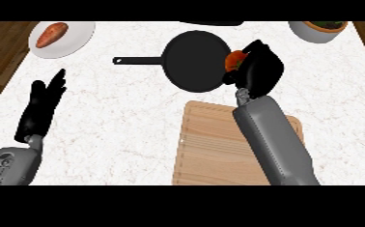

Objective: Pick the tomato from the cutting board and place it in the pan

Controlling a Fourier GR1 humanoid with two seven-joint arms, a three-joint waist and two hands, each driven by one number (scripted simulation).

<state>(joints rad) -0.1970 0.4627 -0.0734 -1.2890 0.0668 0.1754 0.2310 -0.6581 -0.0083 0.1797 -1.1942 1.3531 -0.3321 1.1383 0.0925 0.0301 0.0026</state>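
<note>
**Tomato held at the pan's right rim**

Far to the upper left of the pan, a white plate [76, 46] sits at the corner of the pale marbled worktop [121, 124], carrying a long orange vegetable [51, 34]. Below and left of the pan, well apart from it, the left robot hand [43, 107] rests near the edge of the view with its fingers straight and pointing up, holding nothing.

The black pan [196, 62] lies flat on the worktop, its thin handle pointing left. Just below the pan lies the wooden cutting board [210, 144], its top edge close to the pan's lower rim, and nothing but the right forearm [274, 144] shows over it.

The tomato [234, 59] is at the pan's right rim, only a red-orange part of it showing. The right robot hand [258, 69] is curled round it from the right and hides most of it; whether the tomato touches the pan cannot be told.

Up and to the right of the pan, at the far corner of the worktop, stands a white bowl [317, 33] with something dark green inside.
</note>
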